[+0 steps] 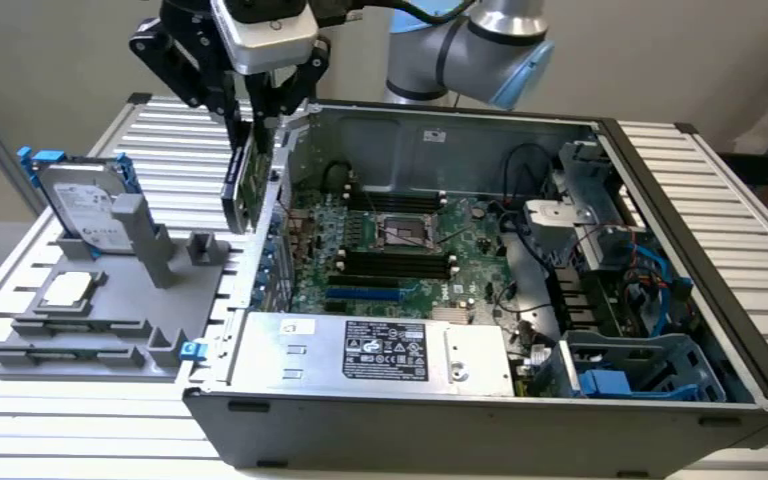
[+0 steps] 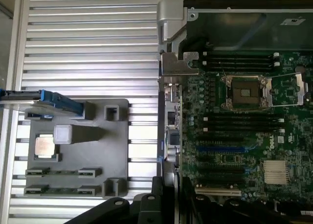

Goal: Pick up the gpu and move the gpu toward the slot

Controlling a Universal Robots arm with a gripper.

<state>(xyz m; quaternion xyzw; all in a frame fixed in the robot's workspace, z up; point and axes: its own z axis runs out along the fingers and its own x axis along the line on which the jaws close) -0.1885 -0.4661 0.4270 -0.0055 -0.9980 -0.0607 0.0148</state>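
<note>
In the exterior view the gripper (image 1: 253, 112) hung above the open computer case's (image 1: 704, 330) wall on that view's left, its black fingers partly closed on the gpu (image 1: 240, 180) — a thin card held on edge, clear of the grey fixture (image 1: 144, 310) on the slatted counter (image 1: 37, 430). The card hung just outside the case wall, beside the motherboard (image 1: 411, 250). That view also showed the hard drive (image 1: 84, 200) upright in the fixture and the square chip (image 1: 67, 288) lying flat.

The wrist view looked straight down — the card appeared edge-on, probably the narrow strip (image 2: 172, 136) running along the case wall, above the black fingers (image 2: 156, 204). There the expansion slots (image 2: 220, 149) on the motherboard (image 2: 254, 136) lay plainly visible.
</note>
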